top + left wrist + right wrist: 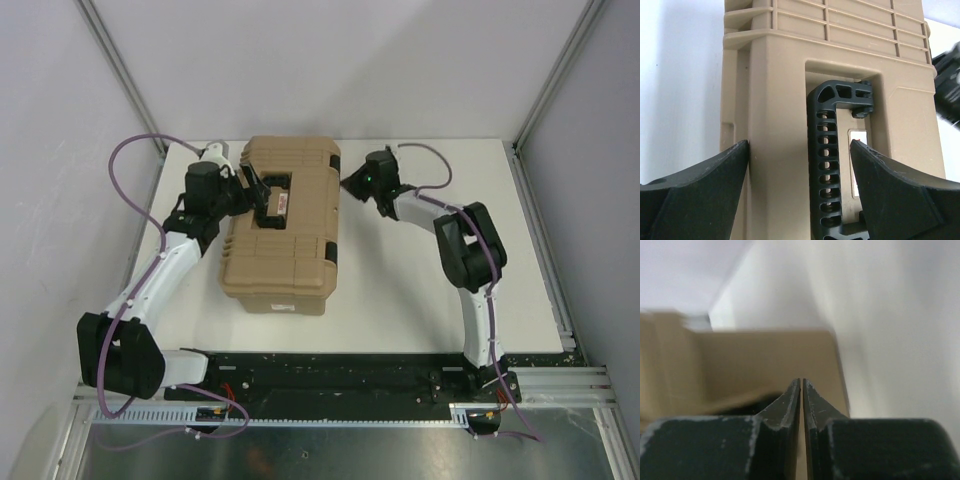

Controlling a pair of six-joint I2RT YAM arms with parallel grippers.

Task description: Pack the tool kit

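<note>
tan ribbed plastic case [285, 225] — lid shut, lying flat on the white table [400, 290], a little left of centre between the two arms. long axis runs from the near edge toward the far wall, slightly skewed. black handle [826, 165] lies folded in the lid recess, parallel to that axis. black latches [333, 250] sit on the side facing the right arm. small white-and-red label [858, 140] in the recess beside the handle — writing too small to read.

left gripper [799, 150] over the far half of the lid, fingers spread wide and astride the handle. one fingertip is at the case's outer edge and the other is past the handle; contact cannot be told, nothing gripped. right gripper [801, 385] just beside the case's far right side, fingers pressed together with nothing between them.
</note>
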